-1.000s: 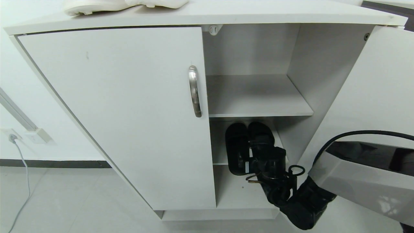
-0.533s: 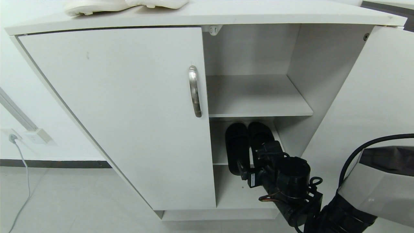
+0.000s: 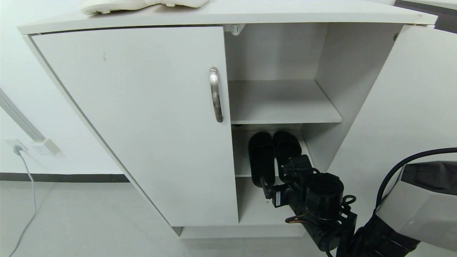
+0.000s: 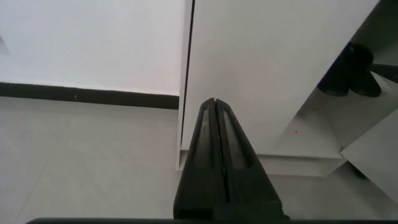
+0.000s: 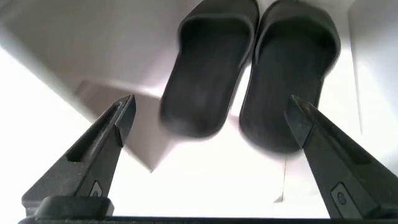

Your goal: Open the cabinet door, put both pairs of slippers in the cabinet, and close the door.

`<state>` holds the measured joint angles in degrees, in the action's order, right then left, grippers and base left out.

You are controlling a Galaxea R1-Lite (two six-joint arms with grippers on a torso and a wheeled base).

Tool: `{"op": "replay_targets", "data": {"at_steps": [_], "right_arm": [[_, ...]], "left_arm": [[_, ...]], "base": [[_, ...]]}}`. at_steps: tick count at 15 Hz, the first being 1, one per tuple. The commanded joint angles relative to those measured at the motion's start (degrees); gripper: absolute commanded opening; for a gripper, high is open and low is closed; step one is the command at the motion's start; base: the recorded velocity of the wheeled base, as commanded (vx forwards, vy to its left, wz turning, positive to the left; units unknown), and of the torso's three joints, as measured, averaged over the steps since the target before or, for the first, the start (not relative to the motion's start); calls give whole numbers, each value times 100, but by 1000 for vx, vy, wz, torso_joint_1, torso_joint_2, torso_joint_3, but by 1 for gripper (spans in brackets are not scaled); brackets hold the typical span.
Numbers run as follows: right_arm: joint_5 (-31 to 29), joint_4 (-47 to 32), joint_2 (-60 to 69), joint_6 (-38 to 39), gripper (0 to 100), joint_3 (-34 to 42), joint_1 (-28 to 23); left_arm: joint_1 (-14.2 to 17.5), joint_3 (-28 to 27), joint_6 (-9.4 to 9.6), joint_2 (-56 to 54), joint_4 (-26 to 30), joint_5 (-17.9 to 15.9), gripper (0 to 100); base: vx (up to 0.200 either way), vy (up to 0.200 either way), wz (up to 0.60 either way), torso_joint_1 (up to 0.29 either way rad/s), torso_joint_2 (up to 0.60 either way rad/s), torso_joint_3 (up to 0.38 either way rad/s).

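right wrist view: right gripper [image 5: 210, 104] spread before black slippers [image 5: 291, 68].

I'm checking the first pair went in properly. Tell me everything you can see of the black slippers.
The black slippers are a matte, rubbery-looking pair of slides with broad straps. They lie soles down, close side by side, on the cabinet's lower shelf, toes inward, heels overhanging its front edge. The open right gripper sits just before the heels, touching neither.

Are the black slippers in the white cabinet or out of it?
In. The black slippers lie side by side on the second shelf down of the white cabinet, its right-hand door open.
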<state>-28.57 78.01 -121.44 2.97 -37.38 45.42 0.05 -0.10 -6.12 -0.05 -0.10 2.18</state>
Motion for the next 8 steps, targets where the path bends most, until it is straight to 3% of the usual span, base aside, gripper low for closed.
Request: {"op": "replay_targets", "data": {"at_steps": [1, 4, 8], "right_arm": [[1, -5, -20, 1, 100, -7, 11], [1, -5, -20, 1, 100, -15, 2], [1, -5, -20, -7, 100, -24, 2]], "left_arm": [[4, 1, -3, 5, 1, 2, 0], [4, 1, -3, 5, 1, 2, 0], [4, 1, 6, 5, 1, 10, 0]], "base": [[-200, 0, 0, -2, -2, 2], [-200, 0, 0, -1, -2, 2], [0, 0, 0, 0, 0, 0]]}}
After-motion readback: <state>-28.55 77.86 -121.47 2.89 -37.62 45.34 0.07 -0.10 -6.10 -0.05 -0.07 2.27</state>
